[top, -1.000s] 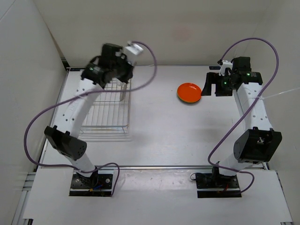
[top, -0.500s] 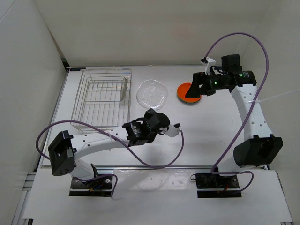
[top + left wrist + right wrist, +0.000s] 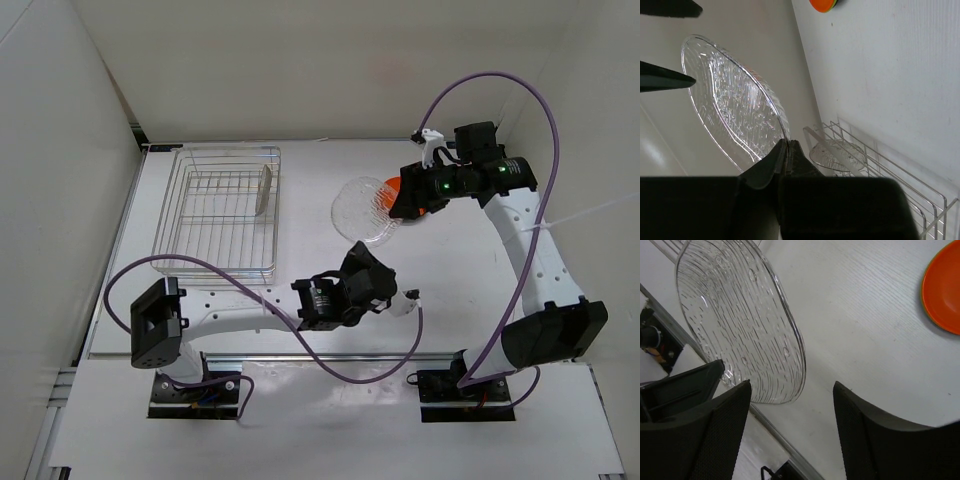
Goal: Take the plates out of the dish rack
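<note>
My left gripper (image 3: 362, 246) is shut on the rim of a clear ribbed plate (image 3: 364, 209) and holds it tilted above the table centre. The left wrist view shows the jaws (image 3: 785, 146) pinching the plate's edge (image 3: 732, 102). My right gripper (image 3: 402, 203) is open just right of this plate. In the right wrist view (image 3: 792, 386) the plate's lower rim (image 3: 740, 325) lies between the fingers, nearer the left one. An orange plate (image 3: 392, 187) lies on the table, partly hidden. The wire dish rack (image 3: 218, 212) stands at the far left with another clear plate (image 3: 264, 188) upright inside.
The orange plate shows at the right edge of the right wrist view (image 3: 942, 295) and at the top of the left wrist view (image 3: 824, 4). The rack (image 3: 890, 175) and its clear plate (image 3: 837, 155) show behind my left jaws. Purple cables loop over both arms.
My left arm left the rack, swung low across the table and carried the clear plate right, toward the right gripper. My right gripper moved left over the orange plate to the clear plate.
</note>
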You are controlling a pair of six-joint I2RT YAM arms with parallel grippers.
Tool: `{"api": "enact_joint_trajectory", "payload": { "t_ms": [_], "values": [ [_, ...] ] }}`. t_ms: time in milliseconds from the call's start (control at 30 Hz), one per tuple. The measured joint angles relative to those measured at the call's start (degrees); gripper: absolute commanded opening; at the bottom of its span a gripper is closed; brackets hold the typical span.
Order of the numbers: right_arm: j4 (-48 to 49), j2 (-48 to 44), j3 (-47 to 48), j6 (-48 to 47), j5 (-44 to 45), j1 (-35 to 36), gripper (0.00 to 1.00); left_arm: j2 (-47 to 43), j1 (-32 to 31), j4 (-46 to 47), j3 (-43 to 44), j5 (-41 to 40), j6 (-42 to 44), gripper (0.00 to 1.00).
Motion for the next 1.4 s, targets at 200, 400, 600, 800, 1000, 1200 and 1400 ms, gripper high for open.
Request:
{"api": "enact_joint_trajectory", "payload": {
  "t_ms": [200, 400, 600, 800, 1000, 1200, 1400],
  "values": [
    [0.2, 0.35, -0.15, 0.22, 0.48, 0.0, 0.29, 1.05, -0.9, 0.66, 1.88, -0.26, -0.07, 0.11],
    [0.72, 0.35, -0.98, 0.31, 0.48, -0.13, 0.0, 1.68, -0.98, 0.85, 1.88, -0.57, -0.09, 0.11],
    [1.6, 0.35, -1.14, 0.74, 0.98, -0.2, 0.0, 4.0, -0.42, 0.81, 3.04, -0.9, -0.59, 0.69],
    [1.6, 0.83, -1.14, 0.46, 3.93, -0.11, 0.0, 4.13, 0.57, -8.61, 7.76, 0.59, -6.45, 0.8],
    [0.5, 12.11, 8.7, -0.39, 8.68, -0.11, 0.0, 2.54, 3.89, -25.4, 8.11, 7.02, -11.74, 0.81],
    [0.59, 26.82, 20.48, -2.47, 11.39, 1.57, 0.01, 2.21, 24.33, -33.97, 15.98, 15.17, -17.4, 0.88],
    [0.52, 36.94, 26.45, -5.27, 13.33, 7.41, 0.01, 0.07, 45.05, -33.16, 30.8, 23.32, -27.21, 1.0]
  ]
}}
